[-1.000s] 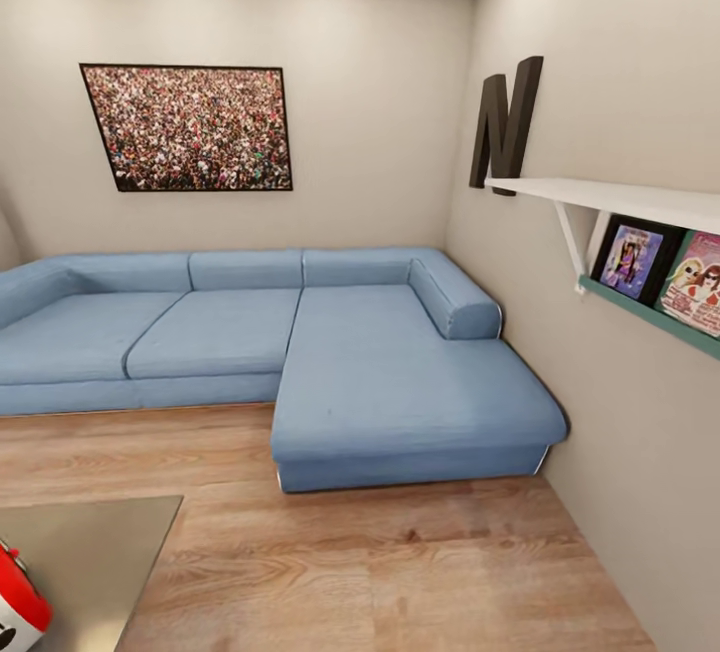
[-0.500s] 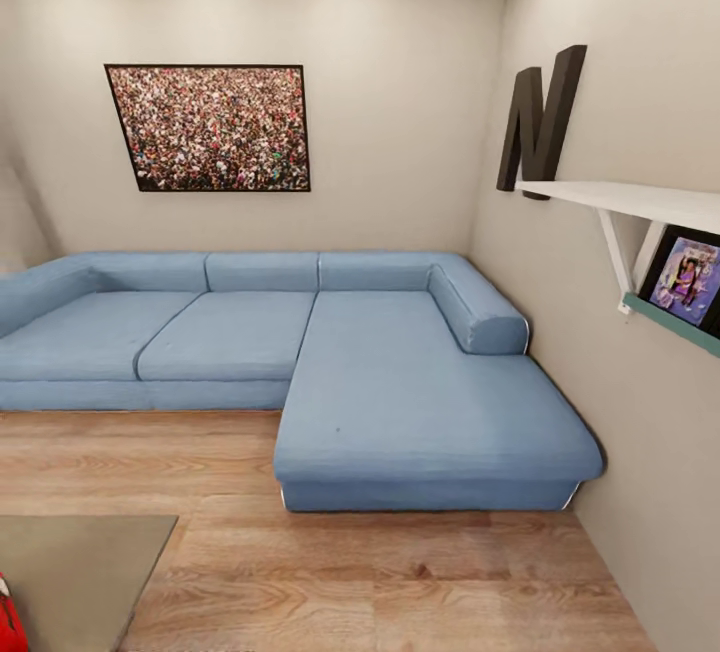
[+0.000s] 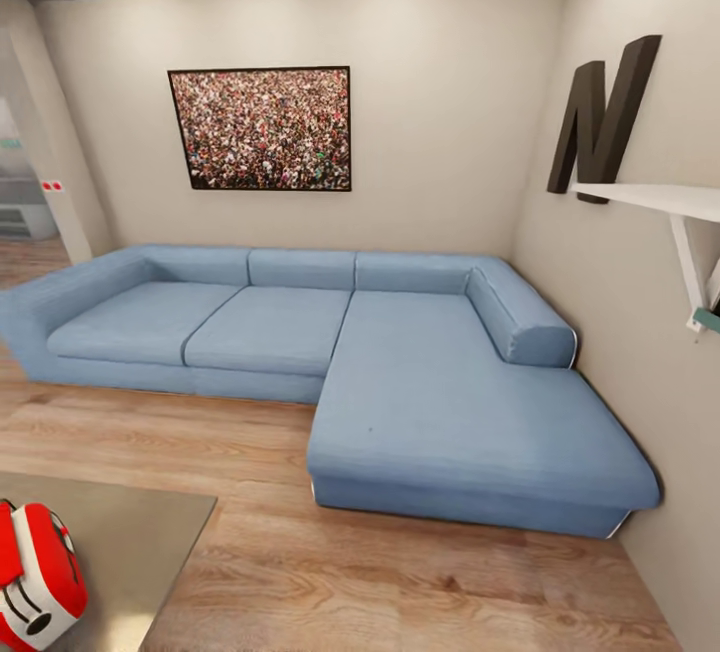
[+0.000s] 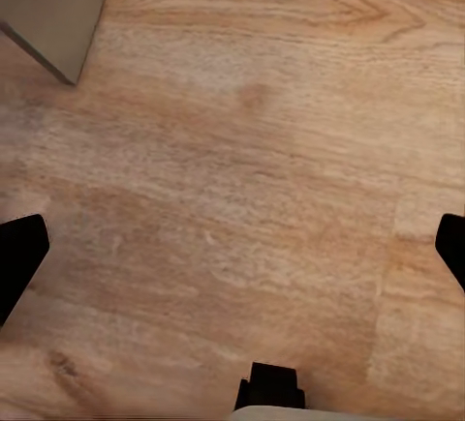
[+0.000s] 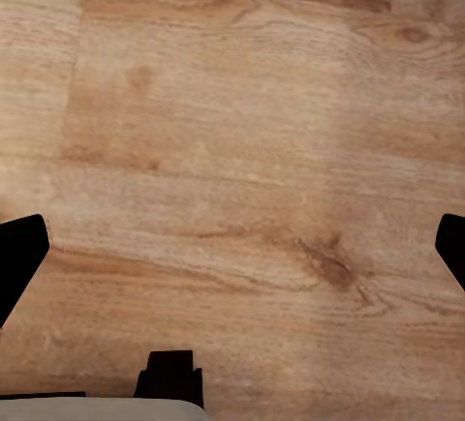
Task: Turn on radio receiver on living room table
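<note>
The radio receiver [image 3: 35,572], one glossy red box with white sides, sits on the coffee table at the view's left edge. Three ceiling lights, one blue sectional sofa [image 3: 330,362]. Both grippers [image 4: 232,247] [image 5: 232,247] spread wide.
</note>
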{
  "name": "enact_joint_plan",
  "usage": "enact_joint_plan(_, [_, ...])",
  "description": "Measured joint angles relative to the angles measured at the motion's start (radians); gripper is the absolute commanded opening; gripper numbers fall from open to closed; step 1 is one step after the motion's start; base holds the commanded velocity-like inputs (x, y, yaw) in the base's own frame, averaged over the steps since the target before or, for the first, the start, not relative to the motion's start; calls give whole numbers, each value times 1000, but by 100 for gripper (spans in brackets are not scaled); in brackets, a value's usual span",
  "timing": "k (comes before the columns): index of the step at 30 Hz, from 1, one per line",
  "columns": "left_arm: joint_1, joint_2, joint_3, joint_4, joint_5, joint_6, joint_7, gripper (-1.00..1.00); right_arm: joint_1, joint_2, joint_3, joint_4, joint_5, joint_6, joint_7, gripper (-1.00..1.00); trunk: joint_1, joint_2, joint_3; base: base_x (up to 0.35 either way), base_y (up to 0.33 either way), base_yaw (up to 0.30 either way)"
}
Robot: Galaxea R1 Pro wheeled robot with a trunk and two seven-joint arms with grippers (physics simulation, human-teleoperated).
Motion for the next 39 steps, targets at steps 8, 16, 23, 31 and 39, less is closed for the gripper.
enact_joint_plan(8, [0,-3,0,0,-1,0,-1,100,0,0,0,0,0,0,0,100,0,0,0,0,0,259])
enact_joint_plan(16, [0,-3,0,0,-1,0,-1,100,0,0,0,0,0,0,0,100,0,0,0,0,0,264])
enact_joint_plan(23, [0,-3,0,0,-1,0,-1,100,0,0,0,0,0,0,0,100,0,0,0,0,0,264])
enact_joint_plan(31, [0,-3,0,0,-1,0,-1,100,0,0,0,0,0,0,0,100,0,0,0,0,0,264])
enact_joint_plan(39, [0,-4,0,0,0,-4,-1,100,0,0,0,0,0,0,0,100,0,0,0,0,0,264])
